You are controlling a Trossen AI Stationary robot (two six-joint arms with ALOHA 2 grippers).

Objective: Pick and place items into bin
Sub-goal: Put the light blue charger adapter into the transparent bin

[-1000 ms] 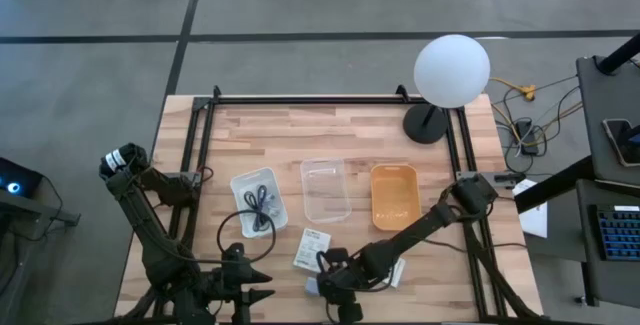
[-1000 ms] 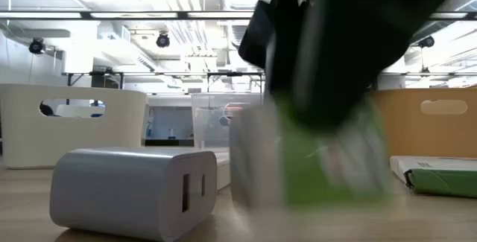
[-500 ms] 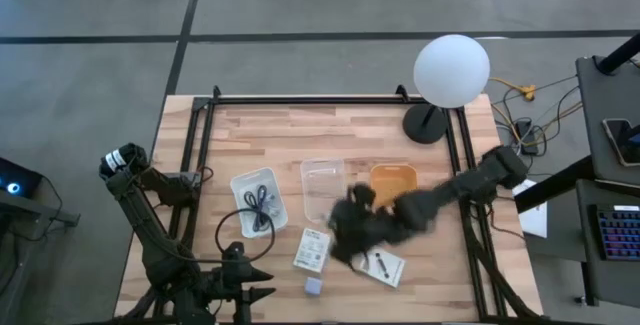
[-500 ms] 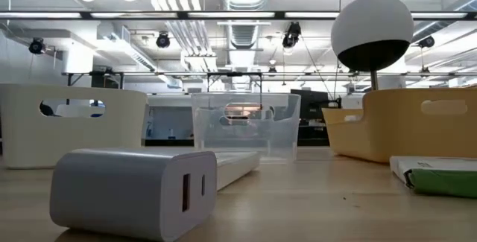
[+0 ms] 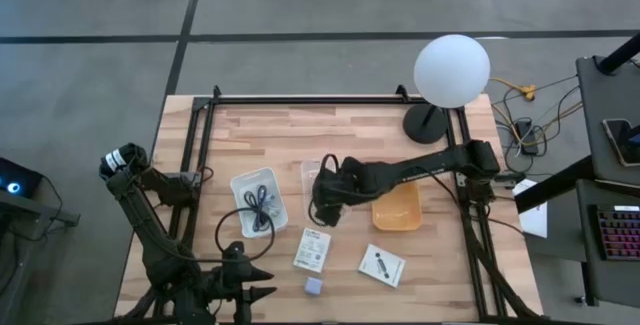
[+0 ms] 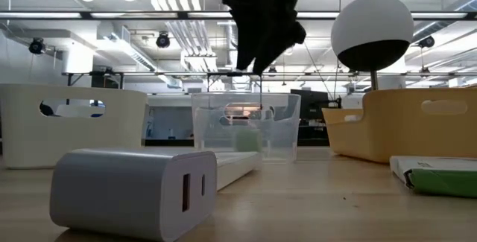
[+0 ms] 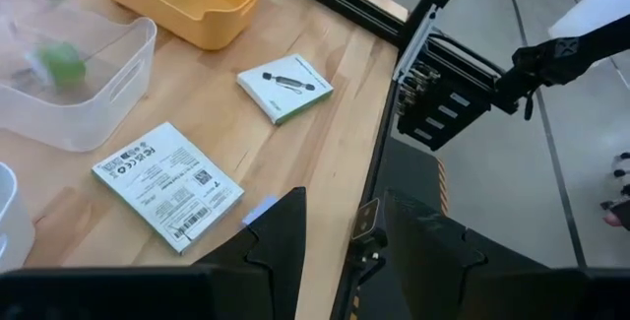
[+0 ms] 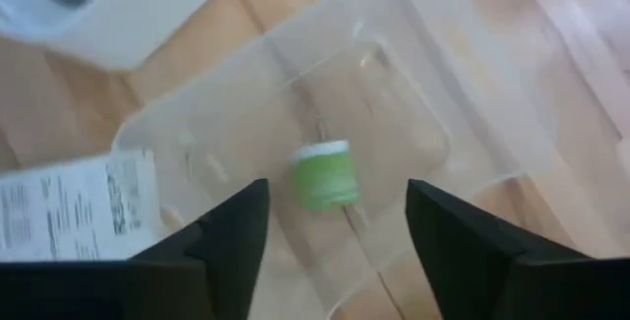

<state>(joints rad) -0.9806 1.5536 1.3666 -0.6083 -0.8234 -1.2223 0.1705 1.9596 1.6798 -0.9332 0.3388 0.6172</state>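
1. A small green piece (image 8: 324, 174) with a white top lies inside the clear tray (image 8: 413, 103), on its floor; the left wrist view also shows it there (image 7: 61, 63).
2. The right hand (image 5: 325, 200) hangs above the clear tray (image 5: 326, 189), its two dark fingers (image 8: 221, 246) spread wide and holding nothing; the green piece lies below the gap between them, apart from both.
3. In the low view the right hand (image 6: 261, 18) is a dark shape above the clear tray (image 6: 246, 126), clear of its rim.
4. Just beside the clear tray, on the side toward the right arm's base, sits the orange tray (image 5: 395, 197); on the other side stands the white tray (image 5: 258, 201) with a coiled black cable (image 5: 262, 205) in it.
5. A loop of the left arm's black cable (image 5: 232, 233) arches over the white tray's near end.
6. Near the clear tray's front end lies a white printed packet (image 5: 312, 249); farther along the counter's front are a second packet (image 5: 382, 265) and a small lavender cube (image 5: 314, 286).
7. The left hand (image 5: 262, 298) waits at the counter's front edge, well apart from the clear tray, fingers (image 7: 281, 241) open and holding nothing.
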